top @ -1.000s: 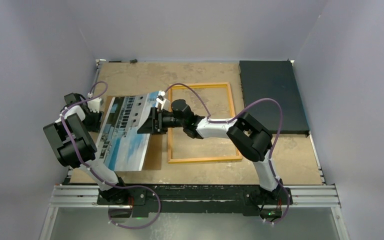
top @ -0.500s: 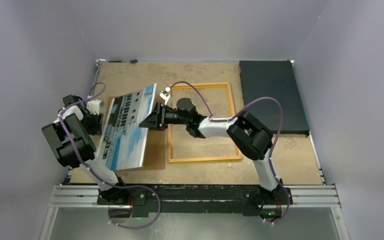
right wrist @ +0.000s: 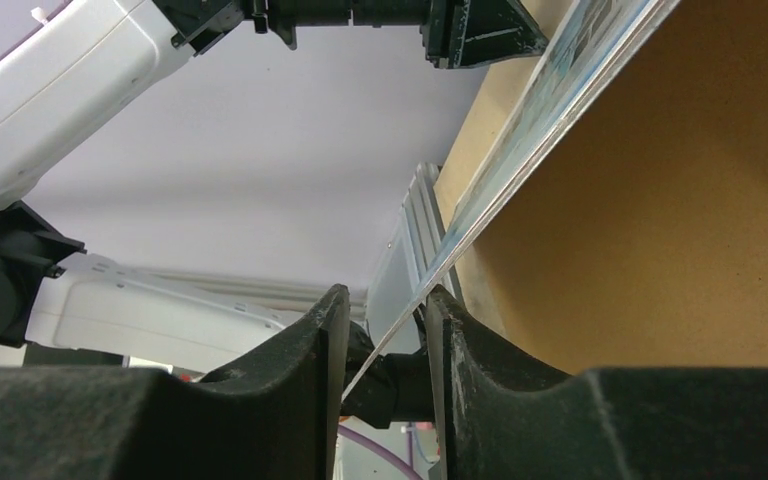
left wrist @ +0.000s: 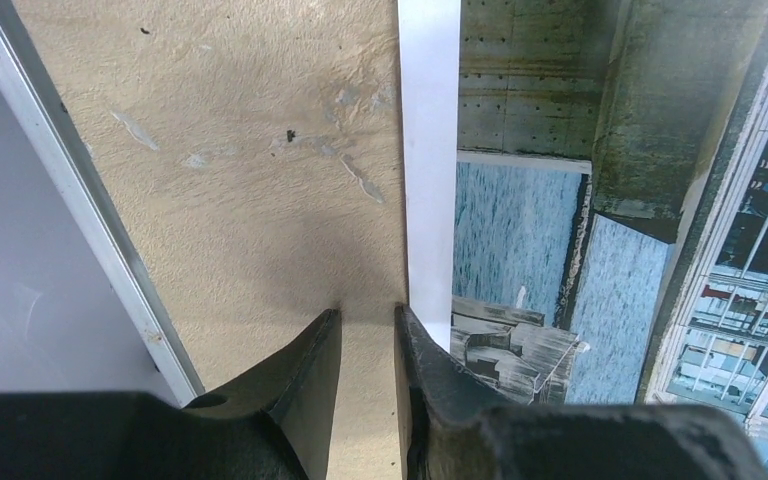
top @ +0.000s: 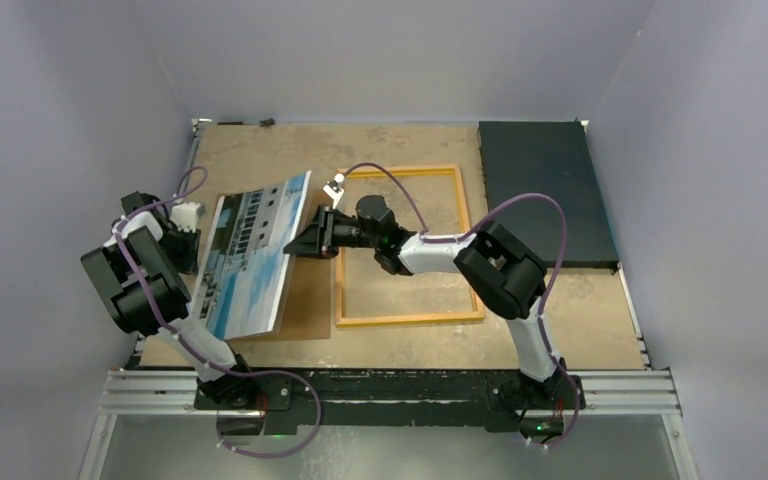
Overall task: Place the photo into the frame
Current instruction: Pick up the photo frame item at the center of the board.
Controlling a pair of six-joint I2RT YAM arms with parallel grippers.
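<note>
The photo [top: 250, 255], a print of sky and buildings, stands tilted on its left edge with its right edge raised. My right gripper [top: 305, 240] is at that raised edge. In the right wrist view the thin sheet [right wrist: 560, 90] runs slantwise between the right gripper's [right wrist: 385, 292] jaws, which stand open with a gap. My left gripper [left wrist: 368, 312] is at the photo's [left wrist: 520, 240] low left edge. Its jaws are narrowly open over bare table, and the white border lies beside the right finger. The yellow frame [top: 400, 172] lies flat to the right.
A brown backing board [top: 310, 295] lies under the photo, beside the frame's left rail, and fills the right of the right wrist view [right wrist: 680, 200]. A dark mat [top: 545, 195] sits at the back right. The table's metal left rim [left wrist: 80, 200] runs close to my left gripper.
The photo has tipped up steeper and shifted left. The right gripper's jaws have narrowed round its raised edge, and the left jaws have narrowed too.
</note>
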